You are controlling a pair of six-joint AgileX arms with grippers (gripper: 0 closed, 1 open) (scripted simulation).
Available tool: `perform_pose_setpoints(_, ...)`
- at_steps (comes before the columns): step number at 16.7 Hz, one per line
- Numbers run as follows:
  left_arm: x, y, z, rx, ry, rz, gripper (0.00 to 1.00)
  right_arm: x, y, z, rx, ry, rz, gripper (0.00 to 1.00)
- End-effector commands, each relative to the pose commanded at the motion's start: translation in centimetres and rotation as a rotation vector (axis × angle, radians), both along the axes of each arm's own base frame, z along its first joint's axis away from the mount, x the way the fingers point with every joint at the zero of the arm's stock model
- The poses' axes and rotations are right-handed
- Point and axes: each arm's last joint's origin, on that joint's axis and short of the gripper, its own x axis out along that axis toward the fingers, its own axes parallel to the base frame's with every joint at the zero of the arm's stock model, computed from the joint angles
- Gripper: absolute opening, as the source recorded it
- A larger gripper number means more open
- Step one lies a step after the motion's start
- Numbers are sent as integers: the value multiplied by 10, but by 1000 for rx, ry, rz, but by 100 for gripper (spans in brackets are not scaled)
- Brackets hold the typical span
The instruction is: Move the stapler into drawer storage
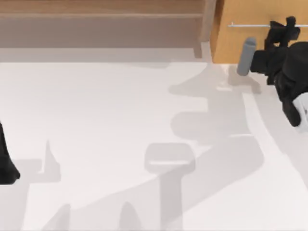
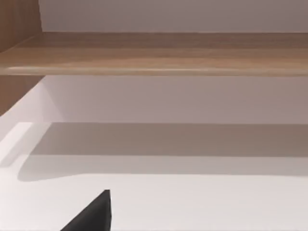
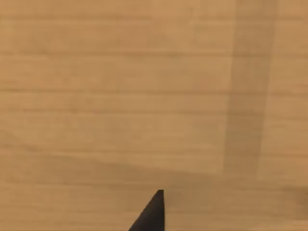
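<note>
1. My right gripper [image 1: 288,25] sits at the drawer [image 1: 250,43] handle [image 1: 250,25]; my own dark arm hides the fingers, so their spacing cannot be told.
2. The drawer front is cut off by the top view's upper and right edges.
3. My left arm [image 1: 6,163] shows as a dark sliver cropped at the left edge.
4. The brown shelf [image 1: 101,24] runs out past the upper edge.

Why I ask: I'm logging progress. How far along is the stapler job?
Done: nothing visible yet; the drawer looks shut. In hand: the right gripper is at its silver handle, likely to pull. Remaining: opening it, then stowing the stapler. The left arm is parked at the table's left edge.
</note>
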Motion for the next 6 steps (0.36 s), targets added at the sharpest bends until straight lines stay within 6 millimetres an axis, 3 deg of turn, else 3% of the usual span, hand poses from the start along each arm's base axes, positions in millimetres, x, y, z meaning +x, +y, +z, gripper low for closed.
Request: perform_pose_setpoints(6,0,0,0,0,0,0,100,0,0,0,0,0,0,100)
